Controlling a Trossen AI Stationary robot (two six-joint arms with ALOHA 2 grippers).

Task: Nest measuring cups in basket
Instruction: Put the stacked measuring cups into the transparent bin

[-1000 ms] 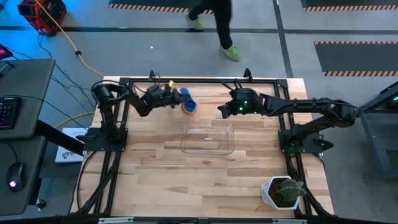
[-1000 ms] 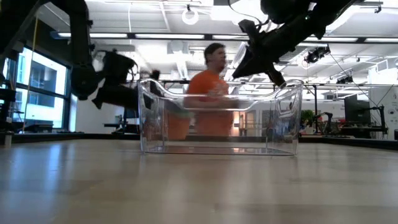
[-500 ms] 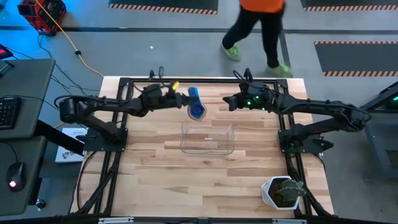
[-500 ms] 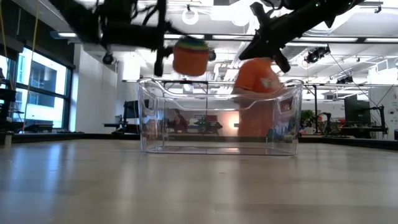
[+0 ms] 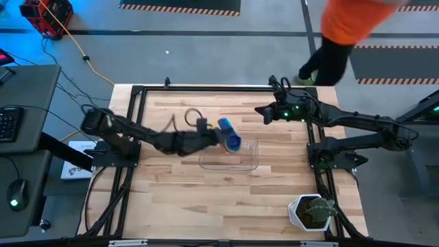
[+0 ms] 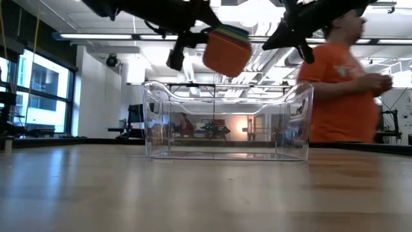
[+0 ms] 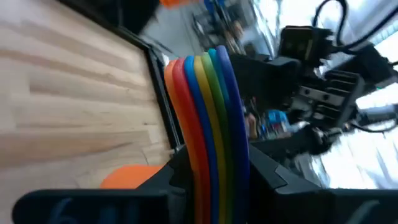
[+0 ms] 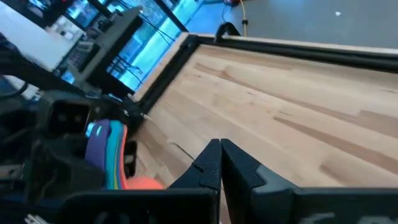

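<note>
My left gripper [image 5: 214, 137] clamped on nested cups [image 5: 230, 135] above basket [image 5: 247, 161] rim, right gripper [image 5: 261, 111] closed, empty, far edge.

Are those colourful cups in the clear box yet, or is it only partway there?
Partway. The measuring cups already sit nested in one stack. The left gripper holds that stack by its handles, in the air above the basket, whose inside looks empty. Left to do: lower and let go. The right gripper waits shut, off to the side.

Grey floor [image 5: 171, 27] with striped hazard mats [image 5: 180, 7] lies beyond the wooden table [image 5: 171, 192]; a person in orange [image 6: 344, 90] stands under bright ceiling strip lights [image 6: 109, 37], windows [image 6: 45, 90] at one side
</note>
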